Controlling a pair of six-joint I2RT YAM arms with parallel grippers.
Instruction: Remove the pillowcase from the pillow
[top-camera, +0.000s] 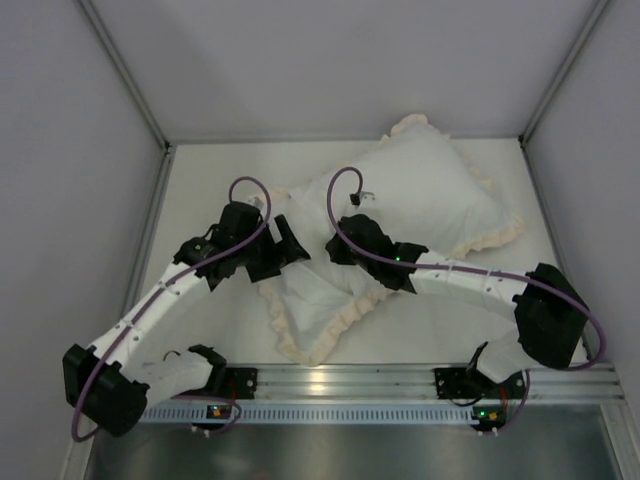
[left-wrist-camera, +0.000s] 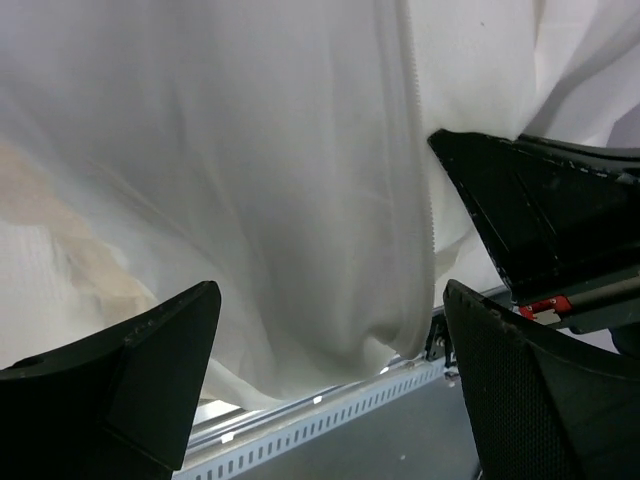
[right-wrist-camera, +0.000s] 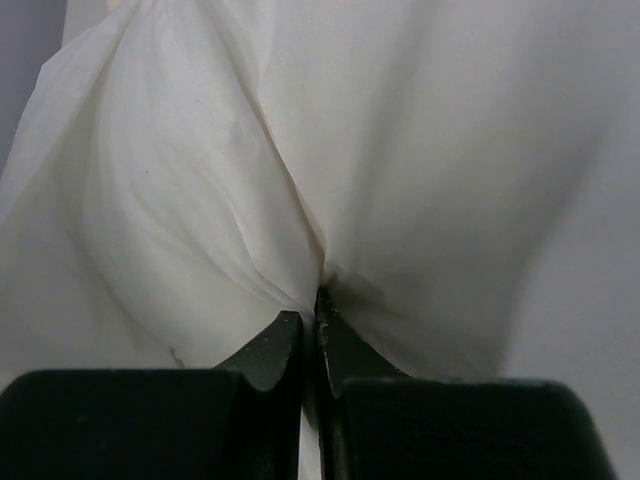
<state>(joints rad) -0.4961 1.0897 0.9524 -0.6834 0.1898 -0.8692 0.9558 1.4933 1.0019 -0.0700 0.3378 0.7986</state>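
Note:
The pillowcase (top-camera: 425, 195) lies white face up across the table, its cream frill (top-camera: 330, 335) running round it. It bulges plump at the far right; the pillow is hidden inside and I cannot tell it apart from the cover. My right gripper (top-camera: 336, 250) is shut on a pinched fold of the cover's white fabric (right-wrist-camera: 200, 180), its jaws (right-wrist-camera: 312, 315) closed tight. My left gripper (top-camera: 296, 246) is open just left of it. Its fingers (left-wrist-camera: 160, 350) stand wide apart, with a hanging seamed edge of the cover (left-wrist-camera: 410, 200) before them, not gripped (left-wrist-camera: 330, 300).
A slotted aluminium rail (top-camera: 350, 382) runs along the near table edge and also shows in the left wrist view (left-wrist-camera: 320, 425). Grey enclosure walls (top-camera: 70, 150) close in the left, back and right. Purple cables (top-camera: 245, 185) loop over both arms.

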